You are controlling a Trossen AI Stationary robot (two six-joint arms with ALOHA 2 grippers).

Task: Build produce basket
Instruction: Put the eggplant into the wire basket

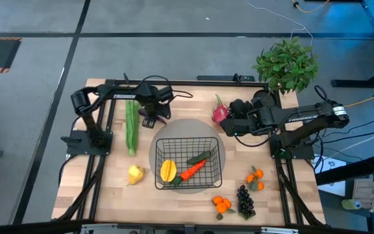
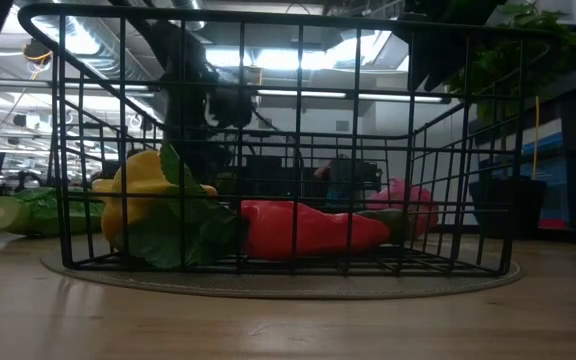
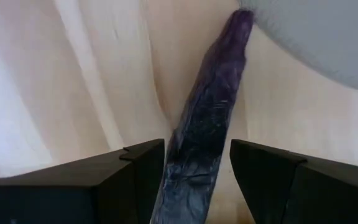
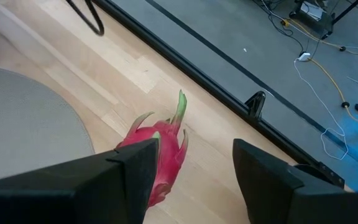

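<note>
The black wire basket (image 1: pixel 187 162) (image 2: pixel 268 140) stands on a round grey mat and holds a yellow fruit (image 1: pixel 167 170), an orange carrot (image 1: pixel 192 170) (image 2: pixel 308 230) and a green piece. My left gripper (image 1: pixel 152 114) (image 3: pixel 197 180) is open and down over the purple eggplant (image 1: pixel 149 117) (image 3: pixel 210 118), which lies on the table at the mat's far left edge; one finger stands on each side of it. My right gripper (image 1: pixel 228 121) (image 4: pixel 194 180) is open high above the pink dragon fruit (image 1: pixel 220 112) (image 4: pixel 163 152), which lies on the table. My left gripper straddles the eggplant's thicker part (image 3: pixel 191 168), coming from above with the fingers across it. I cannot tell whether a finger touches it. My right gripper has the dragon fruit below it, and one finger (image 4: pixel 129 174) hides part of it. It does not touch the fruit.
Long green stalks (image 1: pixel 131 127) lie left of the basket, with a yellow fruit (image 1: pixel 135 173) nearer. Small oranges (image 1: pixel 255 177) (image 1: pixel 223 204) and dark grapes (image 1: pixel 245 201) lie at the near right. A potted plant (image 1: pixel 286 63) stands at the far right corner.
</note>
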